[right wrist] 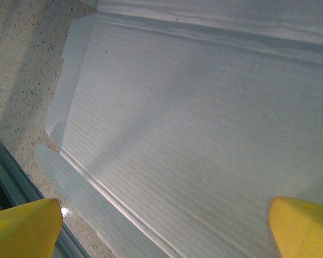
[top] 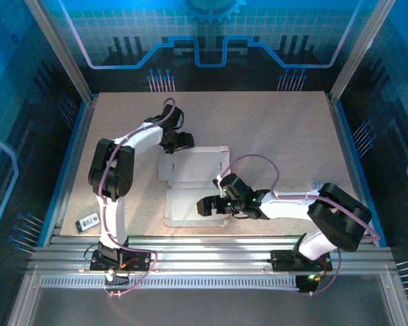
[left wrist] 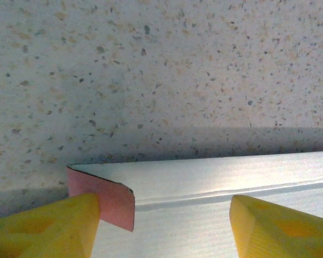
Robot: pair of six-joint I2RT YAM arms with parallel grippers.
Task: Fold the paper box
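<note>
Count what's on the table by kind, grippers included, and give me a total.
paper box, a flat cut-out sheet: 1
small black device: 1
grippers: 2, the left gripper and the right gripper
Total: 4

Robot lab cell: aluminium rail frame (top: 190,246), blue printed walls (top: 211,34), speckled tabletop (top: 272,129).

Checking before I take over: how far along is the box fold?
Early. Done: one pink corner flap stands turned up. In hand: the open left gripper sits at that corner; the open right gripper hovers over the whitish panel. Left: the paper box lies mostly flat on the table, so nearly every fold remains.
</note>
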